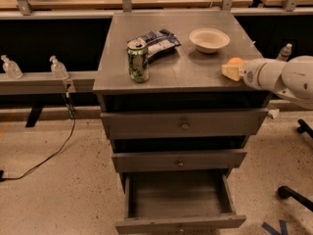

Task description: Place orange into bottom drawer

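Note:
The orange (236, 60) rests on the grey cabinet top (186, 62) near its right edge, partly hidden behind my gripper. My gripper (231, 71), white at the tip of a white arm (281, 76), reaches in from the right at tabletop height and is right at the orange. The bottom drawer (181, 223) is pulled out and open, with nothing visible inside its grey tray. It lies well below and to the left of the gripper.
A green can (138, 60), a dark chip bag (159, 40) and a white bowl (209, 39) stand on the cabinet top. The two upper drawers (184, 124) are slightly out. A chair base (293, 195) is on the floor at right, and a cable (49, 155) at left.

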`<state>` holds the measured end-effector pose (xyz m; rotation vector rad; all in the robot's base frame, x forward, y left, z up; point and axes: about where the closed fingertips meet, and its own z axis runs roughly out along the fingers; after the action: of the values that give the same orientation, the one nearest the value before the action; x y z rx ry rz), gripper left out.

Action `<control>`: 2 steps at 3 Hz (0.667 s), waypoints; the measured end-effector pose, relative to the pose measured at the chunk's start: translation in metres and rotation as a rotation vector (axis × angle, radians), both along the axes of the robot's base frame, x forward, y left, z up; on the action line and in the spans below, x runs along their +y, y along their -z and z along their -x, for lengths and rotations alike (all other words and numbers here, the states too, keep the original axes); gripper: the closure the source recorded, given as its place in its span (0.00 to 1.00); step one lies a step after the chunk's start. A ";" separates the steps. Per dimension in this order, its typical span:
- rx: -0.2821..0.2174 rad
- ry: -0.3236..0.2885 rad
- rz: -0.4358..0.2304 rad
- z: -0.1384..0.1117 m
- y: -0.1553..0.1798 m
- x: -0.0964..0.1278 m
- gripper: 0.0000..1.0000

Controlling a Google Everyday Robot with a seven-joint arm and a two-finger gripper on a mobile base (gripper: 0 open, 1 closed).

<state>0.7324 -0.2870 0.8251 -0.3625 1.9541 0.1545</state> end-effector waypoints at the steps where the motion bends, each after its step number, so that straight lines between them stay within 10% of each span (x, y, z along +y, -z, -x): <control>1: 0.000 0.000 0.000 0.000 0.000 0.000 1.00; 2: 0.000 0.000 0.000 0.000 0.000 0.000 1.00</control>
<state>0.7324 -0.2870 0.8252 -0.3627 1.9539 0.1546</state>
